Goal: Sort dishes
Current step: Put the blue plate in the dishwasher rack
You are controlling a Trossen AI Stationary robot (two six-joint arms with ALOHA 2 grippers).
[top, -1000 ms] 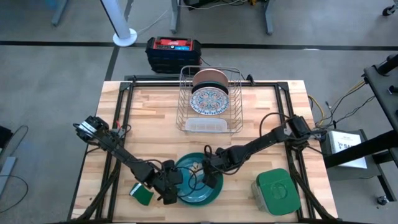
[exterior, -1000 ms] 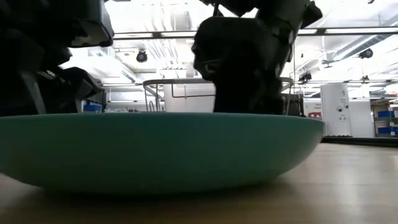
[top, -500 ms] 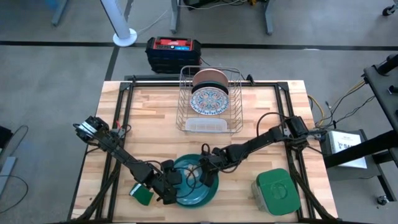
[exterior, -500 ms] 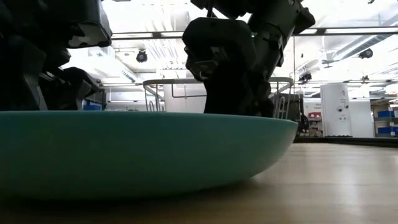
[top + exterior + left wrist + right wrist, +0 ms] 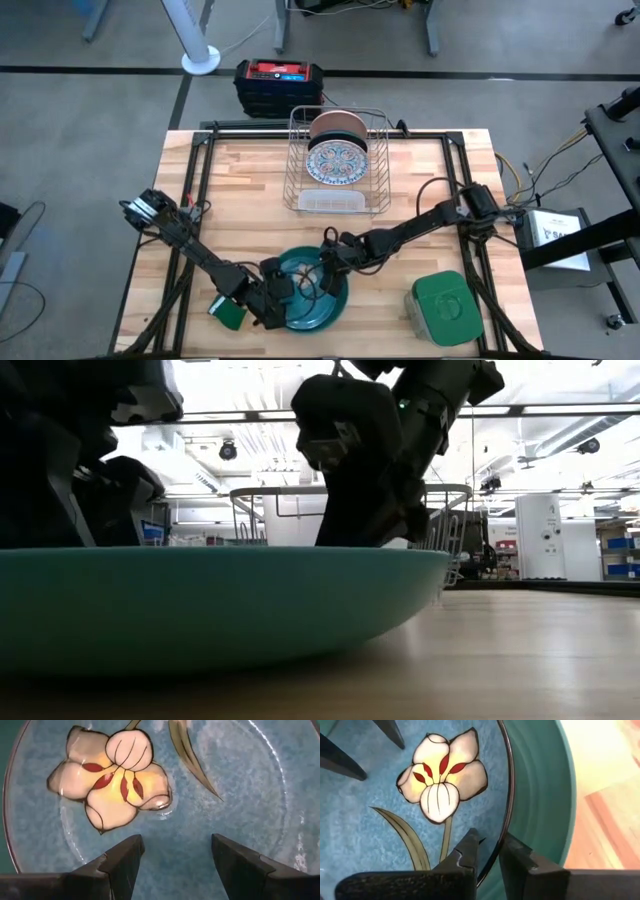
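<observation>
**Right fingers close on the blue flower plate's rim as it slides leftward**

The bright teal-green plate (image 5: 308, 297), with the blue flower-painted plate lying in it, sits flat at the front of the tabletop (image 5: 250, 200), a little left of centre. A second ago it lay further right; it has slid toward the left arm since then, and in the low view its right edge has pulled back across the wood. The right gripper (image 5: 489, 851) is at the blue plate's far rim, one finger inside and one outside the dark edge line. A second ago those fingers stood apart; now they are nearly together, pinching the rim. The left gripper (image 5: 172, 852) hangs low over the plate's near left part, its fingers (image 5: 122, 857) apart with nothing between them, much as before.

The white ornamented plate (image 5: 336, 161) and the salmon-pink plate (image 5: 338, 125) stand on edge in the wire rack (image 5: 300, 190) at the back, unmoved. A green sponge (image 5: 231, 314) lies just beside the left gripper, and the green-lidded container (image 5: 441, 303) rests at the front right.
</observation>
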